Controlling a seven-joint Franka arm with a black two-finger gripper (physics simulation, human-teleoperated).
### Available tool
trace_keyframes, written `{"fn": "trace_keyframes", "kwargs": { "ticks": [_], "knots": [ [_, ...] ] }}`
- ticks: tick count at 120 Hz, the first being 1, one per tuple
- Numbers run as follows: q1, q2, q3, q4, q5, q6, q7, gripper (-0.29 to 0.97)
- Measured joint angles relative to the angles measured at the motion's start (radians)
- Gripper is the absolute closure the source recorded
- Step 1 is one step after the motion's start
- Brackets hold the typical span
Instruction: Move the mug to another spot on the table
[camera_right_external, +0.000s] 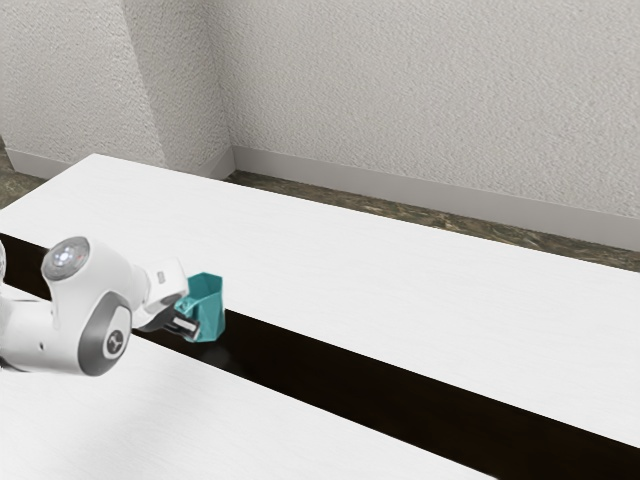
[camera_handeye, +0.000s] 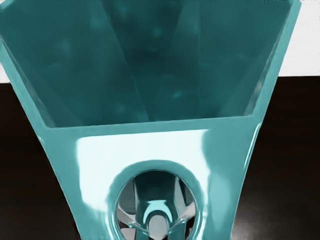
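Mug (camera_right_external: 208, 303) right up against the claw (camera_right_external: 186, 322), teal, angular and upright, at the dark band (camera_right_external: 400, 390) that runs across the white desk (camera_right_external: 400, 260). The claw is tucked in at the mug's handle side, low against its wall, but I cannot tell from here whether it is open or closed on anything, so I leave it open whether the step in hand is securing the grasp or already carrying the mug to another spot. Straight below the hand the wrist view looks down into the open mouth, with the handle loop (camera_handeye: 156, 166) closest to the claw and the near rim (camera_handeye: 150, 125) just beyond it. The hand looks well centred on that handle, which is what you want. My judgement on doing this well: those walls flare outward toward the top, so a grip on a slanted face could slide, and a hold squarely on the handle or low on the wall looks safer. Then straight, unhurried sideways travel, mug kept level. Plenty of open white desk lies beyond the mug on the far side from the claw. Set it down flat, away from that dark band.
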Motion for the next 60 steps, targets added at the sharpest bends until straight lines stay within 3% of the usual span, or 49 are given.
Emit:
{"fn": "trace_keyframes", "kwargs": {
  "ticks": [60],
  "knots": [
    [-0.008,0.104,-0.015,0.029,-0.030,0.082,0.067,0.67]
  ]
}}
